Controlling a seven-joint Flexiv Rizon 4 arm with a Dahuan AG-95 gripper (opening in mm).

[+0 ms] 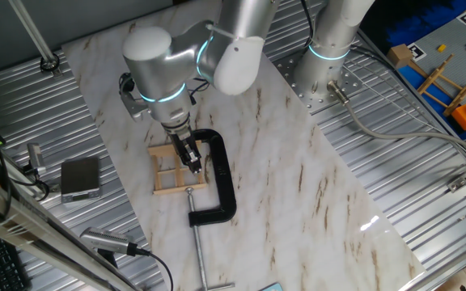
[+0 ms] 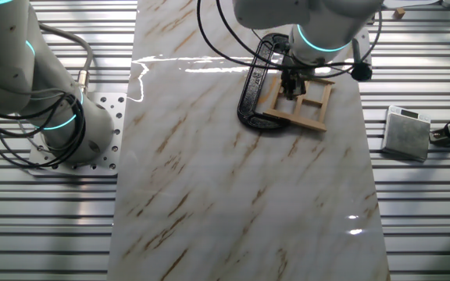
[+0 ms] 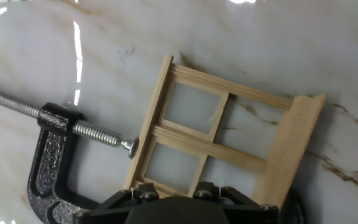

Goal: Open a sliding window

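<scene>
The sliding window [image 1: 171, 172] is a small pale wooden frame with cross-bar panes, lying flat on the marble tabletop [image 1: 298, 186]. A black C-clamp [image 1: 222, 174] spans it from one edge to the opposite edge. It also shows in the other fixed view [image 2: 309, 108] and fills the middle of the hand view [image 3: 219, 140]. My gripper [image 1: 192, 163] points down onto the window's side next to the clamp, with its fingers close together and empty. In the hand view only the gripper's black body [image 3: 179, 208] shows at the bottom edge, and the fingertips are hidden.
The clamp's screw rod [image 1: 201, 255] sticks out toward the table's front. A small grey box [image 1: 80, 177] lies on the ribbed metal left of the marble. A wooden rack with yellow rails [image 1: 446, 81] stands at the far right. The arm's base [image 1: 328, 69] is bolted behind.
</scene>
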